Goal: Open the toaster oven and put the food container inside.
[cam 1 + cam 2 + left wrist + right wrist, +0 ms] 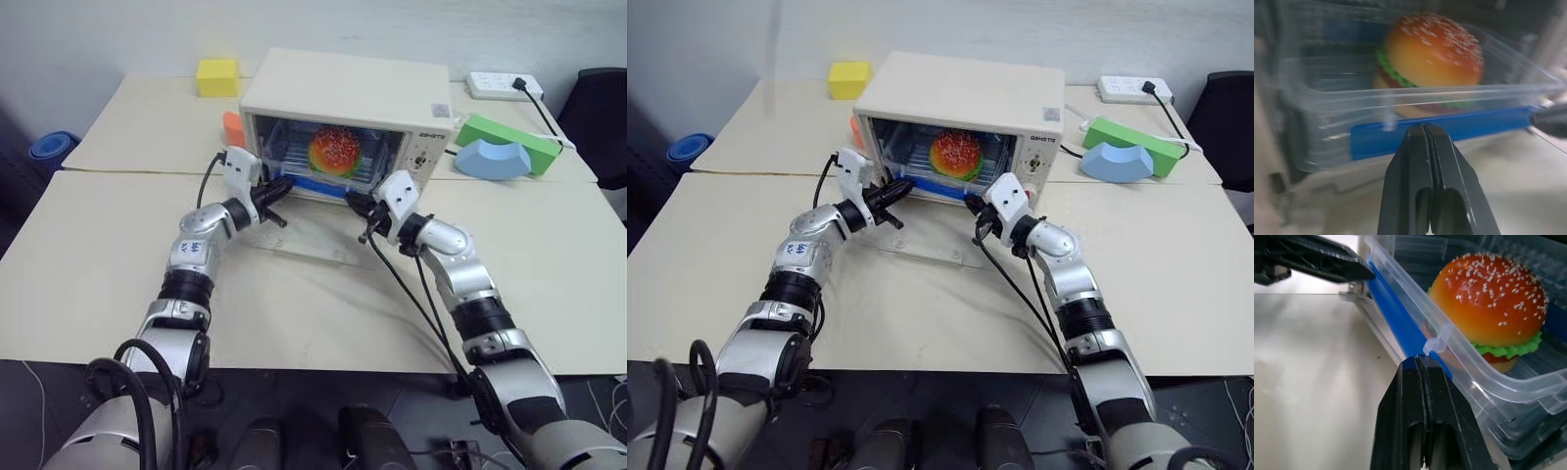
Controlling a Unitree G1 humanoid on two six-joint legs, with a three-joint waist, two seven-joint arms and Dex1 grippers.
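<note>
The cream-white toaster oven (343, 93) stands at the back of the table, its glass door (304, 235) folded down flat in front of it. Inside the oven sits the clear food container (313, 162), with a toy hamburger (335, 149) in it. Its blue clip (1400, 137) faces outward. My left gripper (279, 188) is shut, its tip at the left end of that clip. My right gripper (355, 201) is shut too, with its tip against the clip (1396, 318) further right. Neither gripper holds anything.
A yellow cube (217, 76) lies at the back left, and an orange object (232, 127) sits beside the oven's left wall. To the oven's right are a green block (509, 142), a blue arch (493, 160) and a power strip (505, 86). A black chair (602, 117) stands at the far right.
</note>
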